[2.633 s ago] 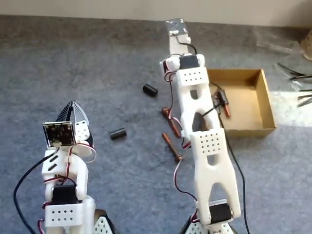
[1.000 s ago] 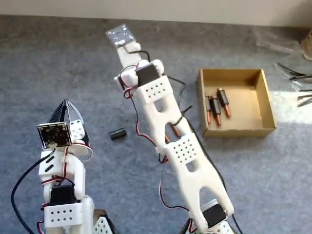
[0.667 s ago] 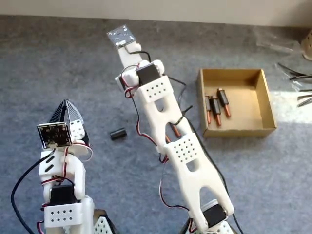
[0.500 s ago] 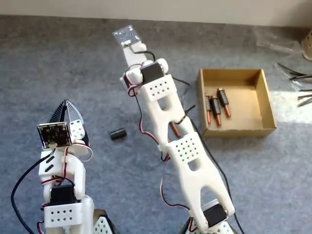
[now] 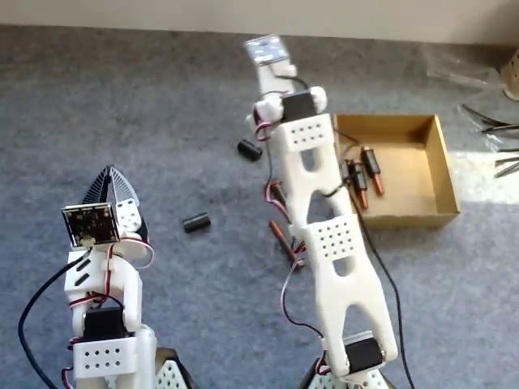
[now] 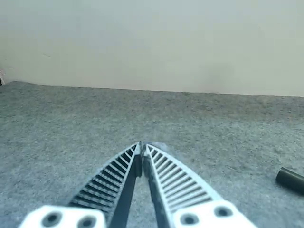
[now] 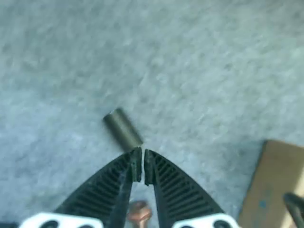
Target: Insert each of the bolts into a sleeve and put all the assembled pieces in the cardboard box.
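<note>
I am seeing the left claw clenched on nothing, its tips touching, and it is hanging over the grey counter at the left side. A black sleeve is lying near it, toward the middle. A second sleeve is lying farther back, just in front of the right claw, which is also clenched and is grasping nothing. Copper bolts are lying loose beside the right arm. At the right the cardboard box is sitting on the counter, and assembled pieces are lying inside it, near its left wall.
</note>
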### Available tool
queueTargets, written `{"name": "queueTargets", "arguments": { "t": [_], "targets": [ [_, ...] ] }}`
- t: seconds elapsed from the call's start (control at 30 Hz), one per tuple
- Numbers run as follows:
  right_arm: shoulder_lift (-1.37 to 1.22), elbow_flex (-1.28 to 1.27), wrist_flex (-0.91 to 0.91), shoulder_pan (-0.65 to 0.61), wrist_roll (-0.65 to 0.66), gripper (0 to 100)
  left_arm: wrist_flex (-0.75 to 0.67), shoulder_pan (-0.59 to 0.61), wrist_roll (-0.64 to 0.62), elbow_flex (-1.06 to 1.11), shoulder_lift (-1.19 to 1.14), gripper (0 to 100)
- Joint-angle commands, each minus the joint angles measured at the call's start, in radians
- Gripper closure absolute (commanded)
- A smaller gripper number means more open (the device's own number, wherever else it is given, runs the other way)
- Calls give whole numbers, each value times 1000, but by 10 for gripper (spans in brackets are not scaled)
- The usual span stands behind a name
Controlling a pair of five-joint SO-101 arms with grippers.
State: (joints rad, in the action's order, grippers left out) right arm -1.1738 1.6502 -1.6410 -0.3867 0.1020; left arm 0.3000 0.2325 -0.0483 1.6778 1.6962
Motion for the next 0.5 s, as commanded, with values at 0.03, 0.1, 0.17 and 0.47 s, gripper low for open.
{"name": "queueTargets", "arguments": {
  "t": [0.03,0.1,0.17,0.47],
  "targets": [
    [54,125,102,24,107,993,-20,7,5,24,-1,973],
    [54,119,114,10,170,993,-20,7,5,24,-1,973],
    [42,114,133,1,221,993,-20,7,6,24,-1,973],
    [-90,124,163,13,505,993,-20,7,6,24,-1,973]
  ]
}}
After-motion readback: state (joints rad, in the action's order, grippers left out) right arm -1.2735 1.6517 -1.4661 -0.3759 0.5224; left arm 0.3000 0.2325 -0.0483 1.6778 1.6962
